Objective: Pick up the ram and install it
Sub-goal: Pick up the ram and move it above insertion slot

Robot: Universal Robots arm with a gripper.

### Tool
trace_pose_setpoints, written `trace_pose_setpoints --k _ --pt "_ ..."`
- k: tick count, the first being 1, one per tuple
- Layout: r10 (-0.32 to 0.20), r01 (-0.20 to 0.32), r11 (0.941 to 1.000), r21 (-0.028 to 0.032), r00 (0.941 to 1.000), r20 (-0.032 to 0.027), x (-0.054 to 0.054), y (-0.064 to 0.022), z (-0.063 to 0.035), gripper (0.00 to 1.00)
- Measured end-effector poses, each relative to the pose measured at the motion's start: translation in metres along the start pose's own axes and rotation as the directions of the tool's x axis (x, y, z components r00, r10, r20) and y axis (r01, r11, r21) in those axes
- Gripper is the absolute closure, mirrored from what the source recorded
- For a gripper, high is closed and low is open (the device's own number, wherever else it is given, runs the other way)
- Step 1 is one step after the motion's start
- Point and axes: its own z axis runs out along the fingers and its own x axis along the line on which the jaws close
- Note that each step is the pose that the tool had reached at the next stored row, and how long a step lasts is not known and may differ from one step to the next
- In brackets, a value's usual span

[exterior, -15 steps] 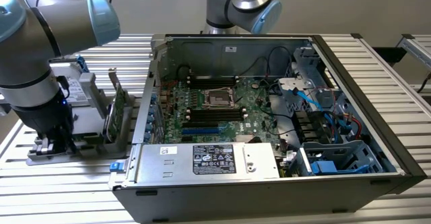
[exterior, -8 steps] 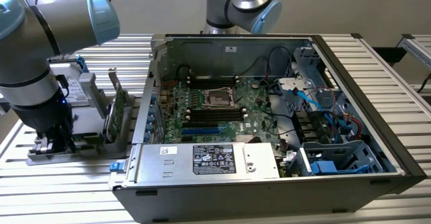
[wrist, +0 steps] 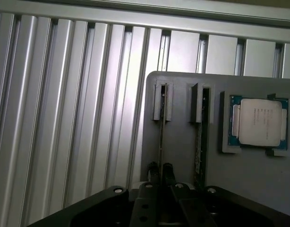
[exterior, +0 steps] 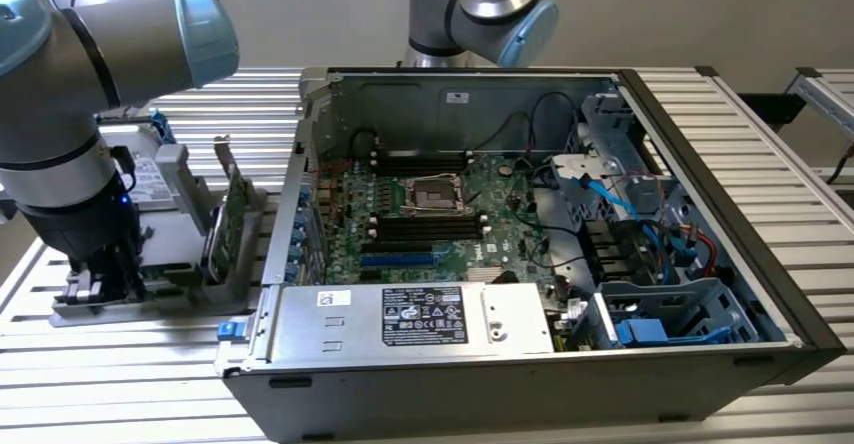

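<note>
The ram point(wrist: 161, 127) stands on edge in a slot of a grey holder point(wrist: 180, 142), seen end-on as a thin dark strip. My gripper point(wrist: 160, 171) is low over it, with one fingertip point(wrist: 152, 169) on each side of the stick, shut on it. In the exterior view my gripper point(exterior: 100, 276) is down at the holder point(exterior: 80, 312) at the exterior view's left, beside the open computer case point(exterior: 534, 389). The motherboard point(exterior: 427, 214) lies inside the case, with dark memory slots point(exterior: 424, 229) near the processor socket.
A second stick point(wrist: 200, 137) stands in the neighbouring slot and a processor chip point(wrist: 258, 122) lies beside it. A green card with a metal bracket point(exterior: 234, 214) stands upright in the holder, at its end nearest the case. Another arm point(exterior: 481, 4) rises behind the case. The table is ribbed aluminium point(wrist: 64, 118).
</note>
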Motion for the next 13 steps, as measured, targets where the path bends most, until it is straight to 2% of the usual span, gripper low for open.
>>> trace_pose_setpoints --k 4,9,13 --pt "0.000 0.000 1.0000 -0.0072 1.0000 0.0008 0.000 -0.0017 -0.0024 0.85" --pt "0.000 0.000 0.9999 -0.0102 1.0000 0.0010 0.001 -0.0040 -0.0058 0.85" --pt "0.000 0.000 0.9999 -0.0150 1.0000 0.0015 0.001 -0.0034 -0.0140 0.85"
